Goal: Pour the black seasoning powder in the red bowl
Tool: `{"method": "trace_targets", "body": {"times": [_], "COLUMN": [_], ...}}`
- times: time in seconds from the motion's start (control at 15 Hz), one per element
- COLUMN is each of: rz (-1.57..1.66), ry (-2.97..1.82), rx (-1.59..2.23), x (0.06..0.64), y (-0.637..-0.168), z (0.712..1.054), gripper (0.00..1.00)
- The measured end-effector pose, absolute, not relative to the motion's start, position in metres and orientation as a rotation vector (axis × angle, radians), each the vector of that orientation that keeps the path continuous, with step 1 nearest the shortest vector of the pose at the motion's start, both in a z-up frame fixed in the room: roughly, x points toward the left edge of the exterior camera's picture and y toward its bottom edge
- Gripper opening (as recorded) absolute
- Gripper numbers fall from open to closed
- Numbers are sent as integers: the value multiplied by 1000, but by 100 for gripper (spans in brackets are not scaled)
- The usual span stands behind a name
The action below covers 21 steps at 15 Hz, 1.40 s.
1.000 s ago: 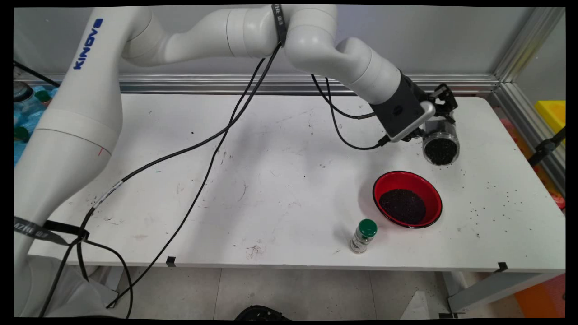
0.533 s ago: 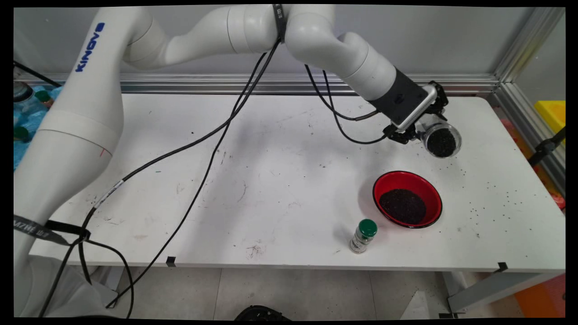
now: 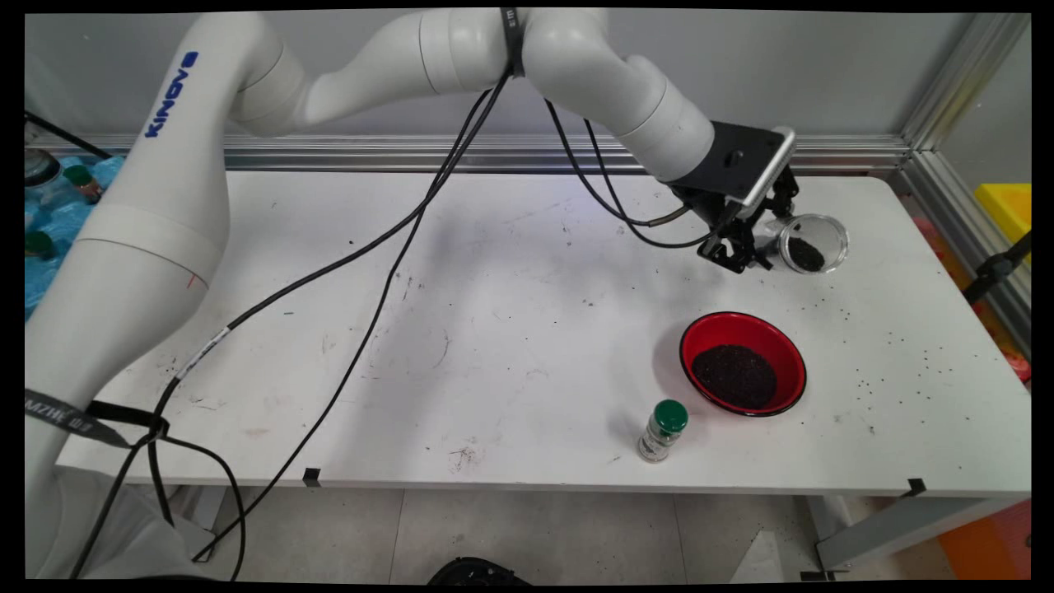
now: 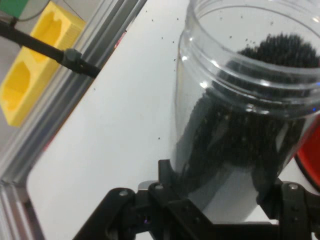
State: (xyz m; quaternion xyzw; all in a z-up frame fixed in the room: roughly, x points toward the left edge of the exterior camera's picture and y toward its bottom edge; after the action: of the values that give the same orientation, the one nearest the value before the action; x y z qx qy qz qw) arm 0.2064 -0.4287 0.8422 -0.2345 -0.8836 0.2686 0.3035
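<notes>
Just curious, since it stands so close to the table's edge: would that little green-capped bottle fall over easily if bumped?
Probably: the green-capped bottle looks tall and narrow, so a knock could tip it. Being round, it might then roll. It also looks small and light.

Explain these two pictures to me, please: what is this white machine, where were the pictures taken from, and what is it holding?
The white machine is a robot arm; black cables hang from it. At its end is a black two-finger gripper, its hand. One picture comes from a fixed camera looking down across the white table. The other comes from a camera on the hand itself, so you see the fingers rising from the bottom edge. The gripper is clamped on a clear jar, open-mouthed and tilted, partly filled with small black grains. On the table below stands a red bowl holding a heap of similar grains, and beside it a small bottle with a green cap. Loose grains are scattered over the table's right side.
</notes>
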Motion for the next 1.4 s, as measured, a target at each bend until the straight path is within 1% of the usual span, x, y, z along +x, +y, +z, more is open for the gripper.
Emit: {"method": "trace_targets", "body": {"times": [0.67,1.4], "rz": [522,335], "ry": [-2336,-2267], "rx": [-225,195], "x": [210,219], "y": [-455,-486], "z": [828,785], "gripper": [0,0]}}
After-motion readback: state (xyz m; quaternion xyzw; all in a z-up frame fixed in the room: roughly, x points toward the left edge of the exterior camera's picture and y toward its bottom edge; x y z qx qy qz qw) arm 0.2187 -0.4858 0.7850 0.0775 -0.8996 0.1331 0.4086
